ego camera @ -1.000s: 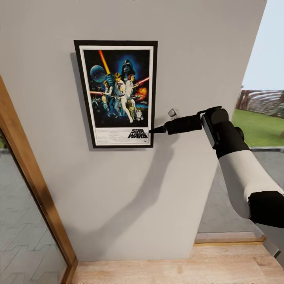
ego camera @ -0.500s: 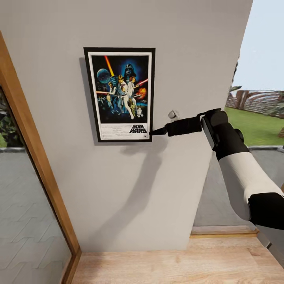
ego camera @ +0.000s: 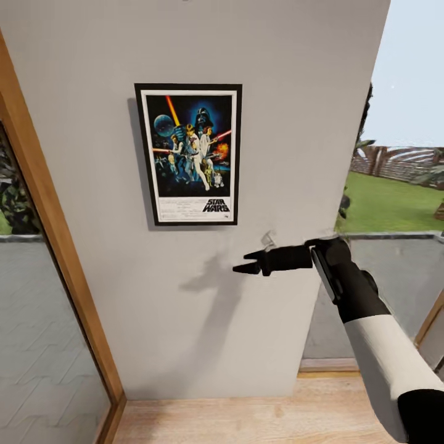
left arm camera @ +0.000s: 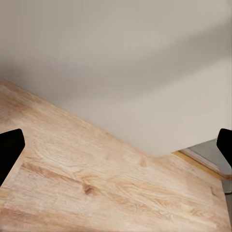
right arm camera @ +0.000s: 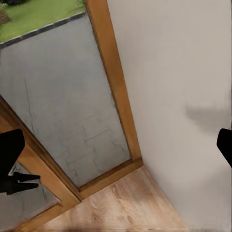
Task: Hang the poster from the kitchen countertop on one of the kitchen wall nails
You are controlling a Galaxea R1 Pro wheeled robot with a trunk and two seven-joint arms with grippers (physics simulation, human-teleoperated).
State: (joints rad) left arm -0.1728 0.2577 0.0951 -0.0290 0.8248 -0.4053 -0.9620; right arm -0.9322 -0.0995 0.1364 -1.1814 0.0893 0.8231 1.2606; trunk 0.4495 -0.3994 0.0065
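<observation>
Looked like a home: framed poster (ego camera: 189, 154) on grey wall (ego camera: 296, 92) at centre, wooden floor (ego camera: 246, 419) below, garden lawn (ego camera: 394, 203) at right.

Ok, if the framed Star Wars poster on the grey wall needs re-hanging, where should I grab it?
Pinch the thin black frame's right edge near the bottom of the framed Star Wars poster, coming from the right: it hangs flat and upright, and the open right end effector sits just below that corner.
</observation>
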